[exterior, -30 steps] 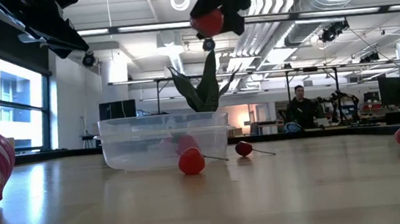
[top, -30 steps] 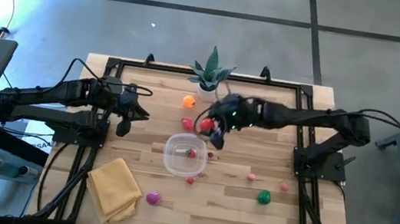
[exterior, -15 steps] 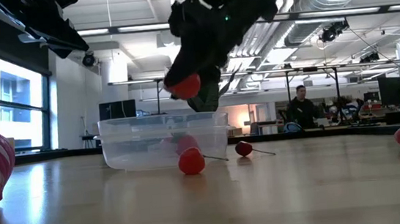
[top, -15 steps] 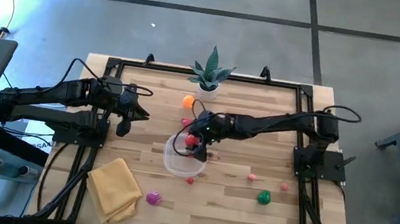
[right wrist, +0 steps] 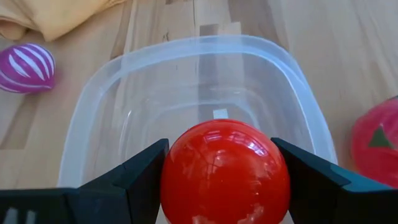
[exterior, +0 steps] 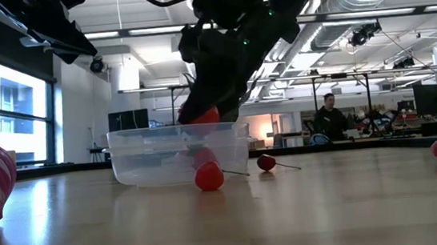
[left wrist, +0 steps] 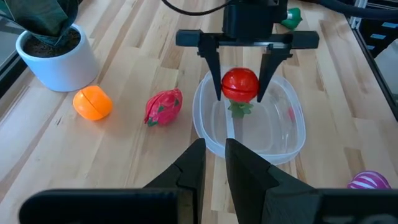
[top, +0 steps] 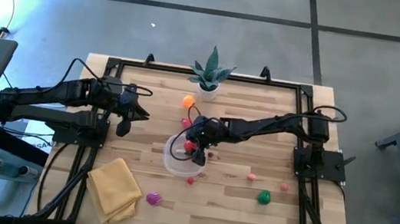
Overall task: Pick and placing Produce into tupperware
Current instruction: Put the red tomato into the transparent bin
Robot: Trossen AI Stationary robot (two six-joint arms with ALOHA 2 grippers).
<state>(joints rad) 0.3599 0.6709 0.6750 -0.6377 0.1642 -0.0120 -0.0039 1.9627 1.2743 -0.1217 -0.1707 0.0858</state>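
Over tupperware [top: 178,158], right arm [top: 260,125] outstretched

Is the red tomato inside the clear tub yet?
Not yet. The right gripper holds the red tomato over the tub, about at its rim.

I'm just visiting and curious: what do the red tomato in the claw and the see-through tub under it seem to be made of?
The tomato looks like glossy hard plastic: its skin mirrors bright highlights. The tub looks like thin clear plastic with a whitish rim: the wood grain shows through its walls.
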